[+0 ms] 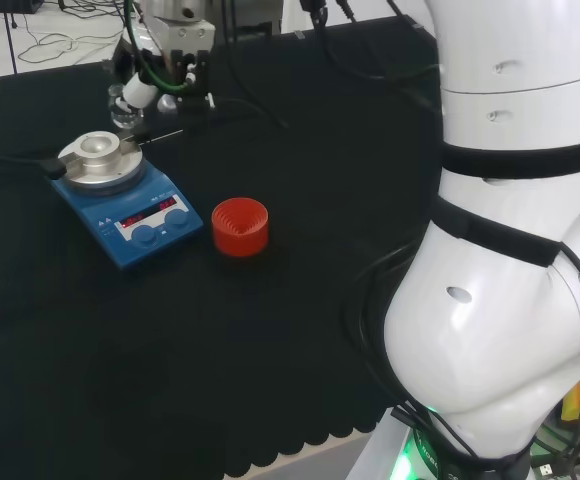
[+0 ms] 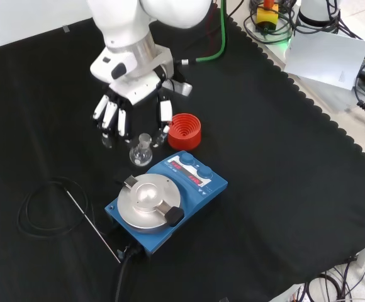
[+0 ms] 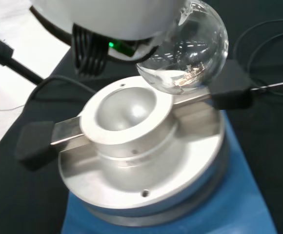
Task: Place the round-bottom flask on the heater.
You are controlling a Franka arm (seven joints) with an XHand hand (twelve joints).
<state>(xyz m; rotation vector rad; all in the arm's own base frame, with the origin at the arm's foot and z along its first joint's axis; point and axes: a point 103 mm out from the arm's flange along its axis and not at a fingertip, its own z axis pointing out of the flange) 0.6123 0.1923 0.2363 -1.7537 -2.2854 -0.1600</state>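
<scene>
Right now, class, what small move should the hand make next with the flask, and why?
Probably carry the round-bottom flask sideways until it is centred over the heater's bowl, then lower it. In the wrist view the flask hangs beside the bowl, not above its middle; in the front view the hand holds it just short of the heater.

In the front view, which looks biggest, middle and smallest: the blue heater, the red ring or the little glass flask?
Biggest to smallest in the front view:
1. blue heater
2. red ring
3. glass flask, held up by the robot hand

The flask hangs above the cloth, a bit nearer the camera, yet it looks smallest.
</scene>
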